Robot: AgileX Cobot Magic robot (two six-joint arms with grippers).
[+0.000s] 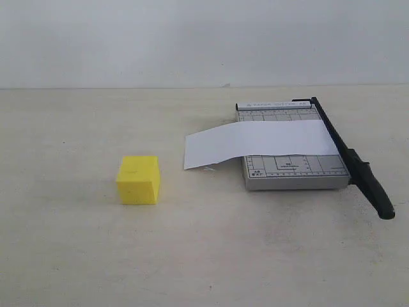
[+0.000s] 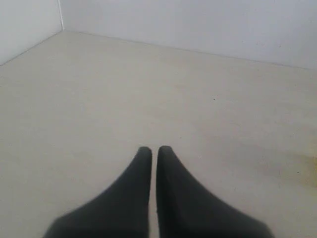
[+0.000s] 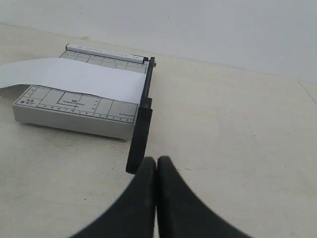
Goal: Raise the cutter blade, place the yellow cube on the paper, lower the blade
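The yellow cube [image 1: 138, 180] rests on the table, left of centre. The white paper [image 1: 259, 142] lies across the grey trimmer base [image 1: 294, 171] and overhangs its left side. The black cutter blade [image 1: 351, 160] lies down flat along the base's right edge, its thick handle [image 3: 139, 136] pointing toward the front. Neither gripper shows in the exterior view. My left gripper [image 2: 154, 148] is shut over bare table with nothing in it. My right gripper [image 3: 157, 159] is shut and empty, just short of the handle's end.
A pale wall [image 1: 204, 38] closes off the back of the table [image 1: 204, 256]. The trimmer's far end carries a grey guide rail [image 1: 275, 105]. A wall corner [image 2: 60, 17] shows in the left wrist view.
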